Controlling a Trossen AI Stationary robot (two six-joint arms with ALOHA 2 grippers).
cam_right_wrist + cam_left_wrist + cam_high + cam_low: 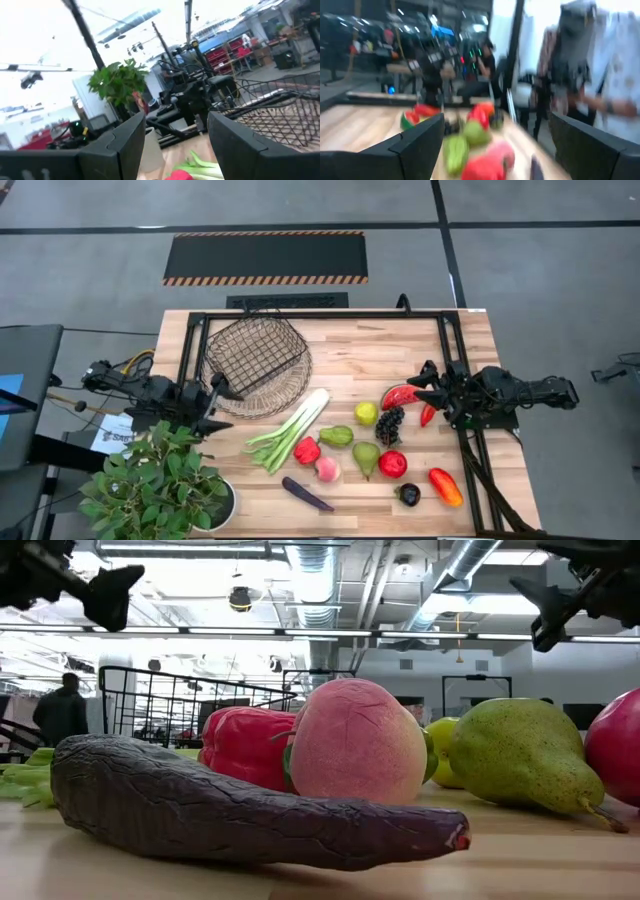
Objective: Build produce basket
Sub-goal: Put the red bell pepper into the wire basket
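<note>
Covering the wooden table (360,350): produce (366,457), seemingly loose.

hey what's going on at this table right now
A two-arm robot is set up to fill a basket with produce, but nothing is packed yet. The wire basket sits empty, upright on the left of the table. The produce lies spread on the wood. The left end effector and right end effector both hover open, holding nothing.

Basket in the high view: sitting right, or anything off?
The basket looks upright, with its open mouth facing up. It holds nothing; all the produce lies on the table. Nothing looks spilled or damaged.
</note>
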